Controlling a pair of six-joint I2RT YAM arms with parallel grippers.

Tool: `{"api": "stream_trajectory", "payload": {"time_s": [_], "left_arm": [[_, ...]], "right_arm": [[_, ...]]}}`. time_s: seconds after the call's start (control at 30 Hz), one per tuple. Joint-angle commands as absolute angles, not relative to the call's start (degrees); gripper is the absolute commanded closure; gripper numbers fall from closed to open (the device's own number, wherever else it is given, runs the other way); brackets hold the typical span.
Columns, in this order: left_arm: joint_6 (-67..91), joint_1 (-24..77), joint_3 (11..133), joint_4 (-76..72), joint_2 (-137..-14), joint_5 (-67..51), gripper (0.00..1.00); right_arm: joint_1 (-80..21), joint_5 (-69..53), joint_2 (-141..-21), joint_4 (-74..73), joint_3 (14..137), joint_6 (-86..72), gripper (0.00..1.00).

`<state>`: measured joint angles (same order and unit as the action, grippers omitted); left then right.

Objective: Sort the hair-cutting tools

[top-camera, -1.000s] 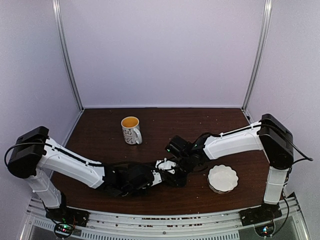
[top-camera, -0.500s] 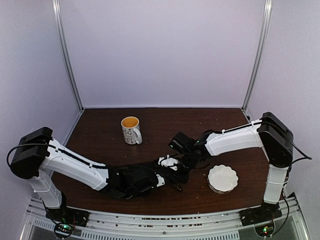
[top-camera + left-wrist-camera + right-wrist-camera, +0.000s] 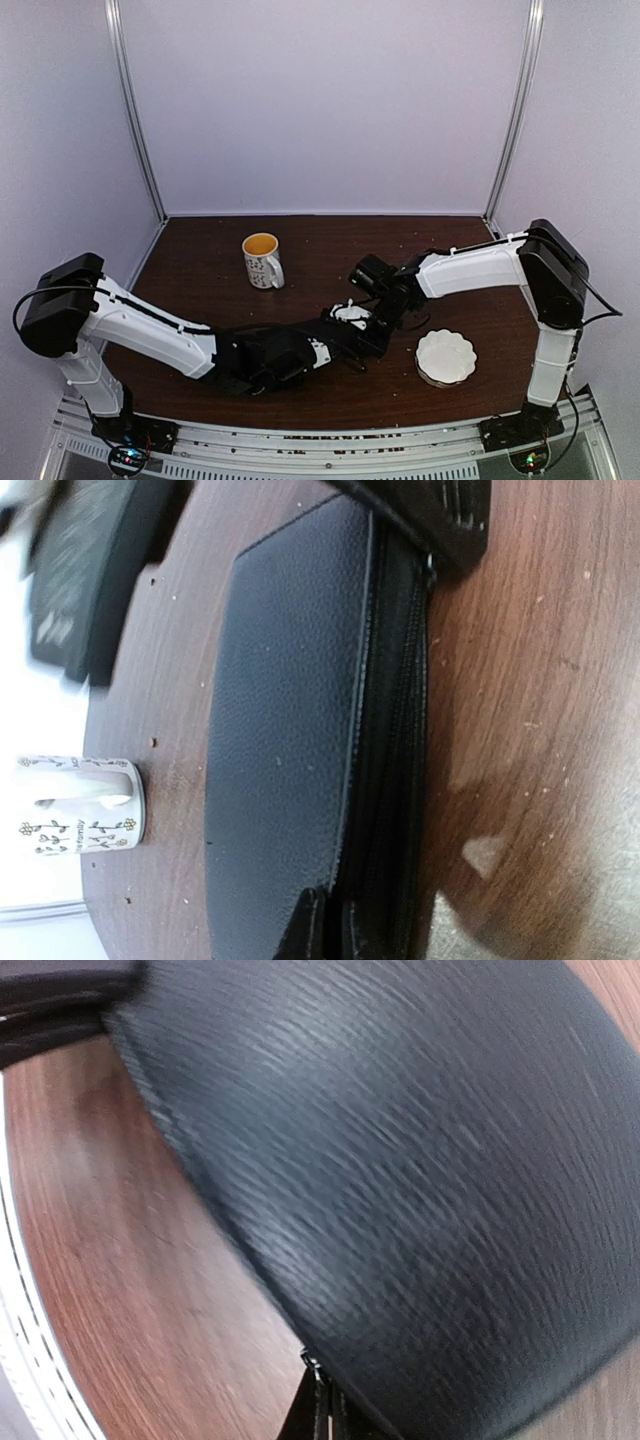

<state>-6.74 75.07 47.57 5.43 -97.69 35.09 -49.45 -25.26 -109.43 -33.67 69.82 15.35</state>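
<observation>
Black zip case (image 3: 290, 730) on table (image 3: 530, 730), right pincer (image 3: 318, 1405) pinched on its zip edge — left pincer (image 3: 325, 930) state unclear

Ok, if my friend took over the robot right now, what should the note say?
Left gripper: fingertips at one end of the black zip case; can't tell if it is open or shut.
Right gripper: fingertips close together at the case's zip edge; the view is blurred, so the grip is unclear.
Tools: no scissors or clips show in any view. The case lies on the table between the arms, and its zip looks partly open.
Done: nothing visibly sorted. The white scalloped dish looks bare; the mug stands apart.
Left: probably finish unzipping the case, take the tools out and sort them.
</observation>
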Motion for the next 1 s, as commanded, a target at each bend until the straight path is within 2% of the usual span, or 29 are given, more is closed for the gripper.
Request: {"api": "stream_trajectory", "payload": {"time_s": [0.0,0.17,0.37,0.63,0.67,0.7,0.83,0.97], "left_arm": [[-2.92,74.53,47.45,13.31,-97.24,33.95,1.00],[-3.14,74.53,47.24,13.36,-96.85,33.30,1.00],[-5.45,74.61,45.63,11.31,-94.95,31.20,1.00],[-6.28,74.71,44.64,9.27,-93.54,34.61,1.00],[-5.99,74.71,44.65,9.23,-93.56,35.48,0.93],[-5.53,74.71,44.77,9.35,-93.52,36.60,0.82],[-6.00,75.59,46.50,11.80,-93.25,38.91,0.64],[-9.59,79.00,47.58,10.11,-93.21,38.23,0.64]], "right_arm": [[-45.19,-16.59,-109.68,-40.46,67.85,10.11,1.00],[-45.03,-11.01,-108.67,-41.18,69.35,8.53,1.00],[-42.19,-6.88,-111.48,-42.50,73.32,14.77,1.00],[-43.05,-16.76,-108.99,-42.75,72.35,26.28,1.00],[-44.04,-17.42,-108.68,-43.19,72.23,27.00,1.00],[-44.96,-17.68,-108.26,-43.27,71.94,27.52,1.00],[-49.26,-19.31,-106.73,-44.15,70.90,28.94,1.00],[-54.20,-22.70,-105.71,-43.85,71.24,27.73,1.00]]}}
